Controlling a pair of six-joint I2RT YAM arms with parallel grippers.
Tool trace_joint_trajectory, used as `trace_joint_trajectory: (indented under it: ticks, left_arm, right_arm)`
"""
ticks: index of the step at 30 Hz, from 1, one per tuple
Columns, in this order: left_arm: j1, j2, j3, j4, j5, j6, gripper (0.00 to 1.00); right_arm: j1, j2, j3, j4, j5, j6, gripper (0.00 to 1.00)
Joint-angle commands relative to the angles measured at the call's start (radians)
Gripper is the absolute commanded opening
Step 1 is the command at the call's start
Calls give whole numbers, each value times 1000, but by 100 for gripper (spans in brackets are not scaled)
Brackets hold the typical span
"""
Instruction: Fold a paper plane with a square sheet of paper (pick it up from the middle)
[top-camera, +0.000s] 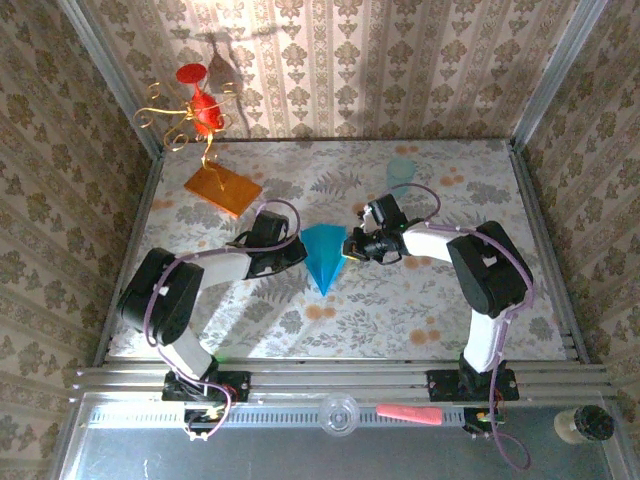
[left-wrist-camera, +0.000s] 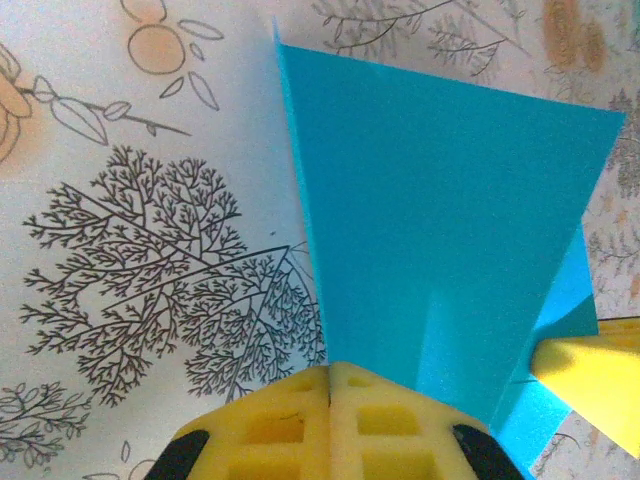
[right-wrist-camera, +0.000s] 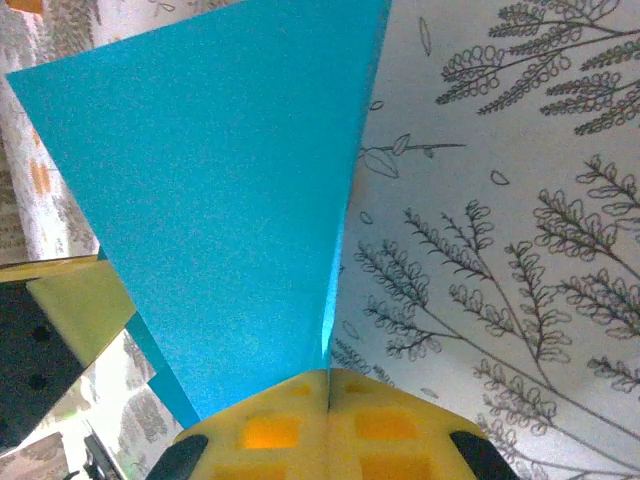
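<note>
Surface (top-camera: 400, 320) carries everything. Slab (top-camera: 222, 188) is at 10 o'clock from centre, well apart and out of the fold zone. Plane (top-camera: 324, 255) lies mid-surface, nose to 6 o'clock and wide end to 12. Cup (top-camera: 400, 175) is at its 1, also clear. Left end effector (left-wrist-camera: 330, 368) is at the plane's 9 and right end effector (right-wrist-camera: 328, 372) at its 3. Each is clamped on a wing edge, with paper running into the pad seam. Likely a mirrored pinch, so both wings work evenly about the centre crease.

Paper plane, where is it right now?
Top view: the paper plane is in the middle of the table, pinched between the left gripper and right gripper.
</note>
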Motion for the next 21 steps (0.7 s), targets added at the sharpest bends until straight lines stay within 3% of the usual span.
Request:
trace_joint_trajectory:
  ticks: [1,8,16,21]
  left_arm:
    - [8,32,1,8,35,-10,0]
    - [9,45,5,8,47,-7,0]
    - [6,34,10,13,50,-10,0]
    - [5,34,11,17,50,-13,0]
  right_arm:
    - [-5,36,37,-78,16,-43,6]
    - [-5,33,86,-171,52,-59,13]
    - [21,-116,93,-304,187,-46,38]
    - [102,-175,63,-338,242,-14,46]
